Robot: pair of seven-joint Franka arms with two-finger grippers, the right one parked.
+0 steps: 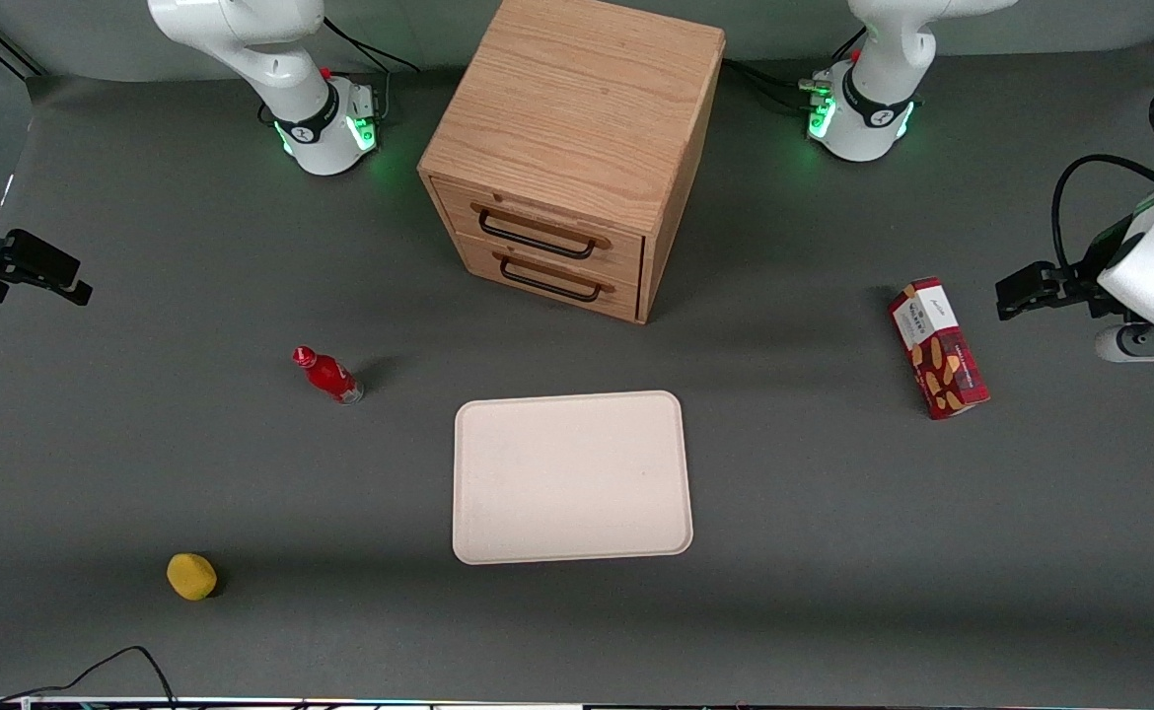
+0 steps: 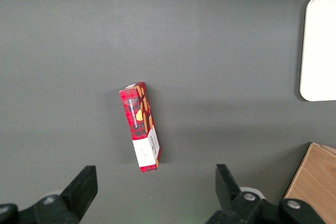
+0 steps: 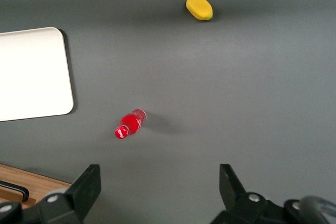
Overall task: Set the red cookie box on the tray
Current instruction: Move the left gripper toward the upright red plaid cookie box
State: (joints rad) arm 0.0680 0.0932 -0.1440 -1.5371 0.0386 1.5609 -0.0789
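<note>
A: The gripper (image 2: 152, 192) is hanging above the table with its fingers (image 2: 84, 184) spread wide apart — nothing in them. The red cookie box (image 1: 937, 348) is lying flat toward the working arm's end, well apart from the tray (image 1: 571, 477).

B: I'm guessing it's a light, stiff carton — pinching across the narrow width at mid-length looks safest, gently, since cardboard dents.

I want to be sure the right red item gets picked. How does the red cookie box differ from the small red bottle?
The red cookie box is a long carton with cookie pictures; the red bottle is small, round and plain red. The box lies flat toward the working arm's end of the table, near the open claw; the bottle stands toward the parked arm's end. Both sit on the table, off the tray.
</note>
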